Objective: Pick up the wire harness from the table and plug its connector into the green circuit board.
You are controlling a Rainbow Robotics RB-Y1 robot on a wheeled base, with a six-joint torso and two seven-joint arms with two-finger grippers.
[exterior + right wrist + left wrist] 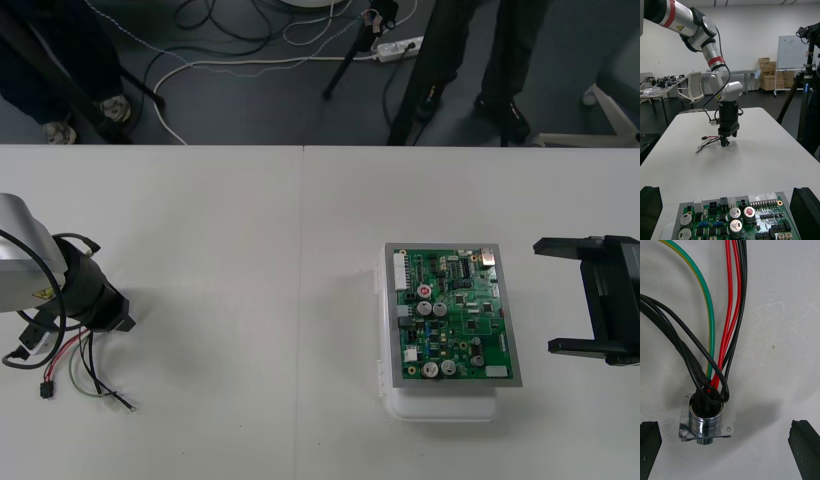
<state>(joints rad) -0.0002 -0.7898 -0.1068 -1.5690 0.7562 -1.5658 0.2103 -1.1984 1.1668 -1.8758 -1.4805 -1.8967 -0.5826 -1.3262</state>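
The wire harness (80, 368) lies on the table at the near left, its red, black and green wires fanned out and its small black plug (46, 391) at the wires' end. My left gripper (108, 320) points straight down over it. In the left wrist view the round metal socket (706, 420) with its flange lies on the table between the open fingers (803, 450), nearer one finger, untouched. The green circuit board (450, 315) sits on its white base (440, 405) at the right. Beside it, my right gripper (585, 298) stands open at the table's right edge.
A seam (302, 300) runs down the middle of the table between harness and board. From the right wrist, the left gripper (726, 140) stands over the wires (707, 142) beyond the board (737, 225). Cables and tripod legs lie on the floor past the far edge.
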